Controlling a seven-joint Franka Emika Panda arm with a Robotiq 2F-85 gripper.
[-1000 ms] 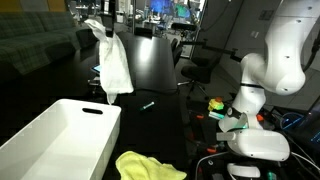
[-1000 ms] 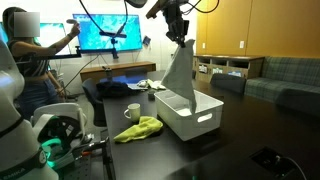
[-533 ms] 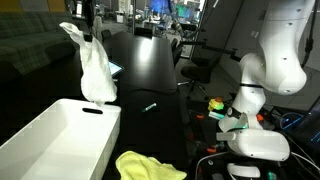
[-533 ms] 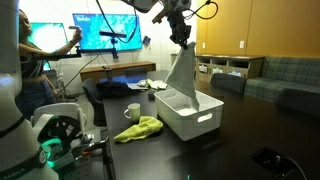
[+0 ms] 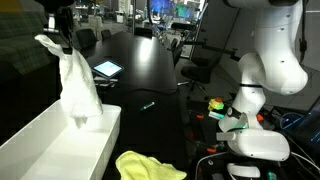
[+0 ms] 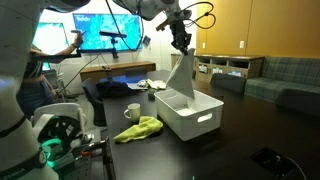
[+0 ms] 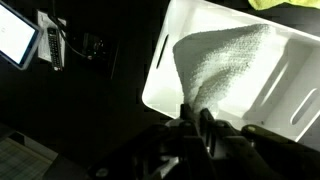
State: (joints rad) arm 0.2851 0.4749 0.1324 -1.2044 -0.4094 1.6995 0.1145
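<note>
The hand [image 6: 181, 42], shut tight on the top of a white towel [image 6: 183, 78], holds it over a white bin [image 6: 205, 122] near the bench edge, lower end inside, not yet released.

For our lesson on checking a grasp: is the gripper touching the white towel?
Touching. The wrist view shows the gripper pinched shut on the top of the white towel, which hangs from it over the white bin.
</note>
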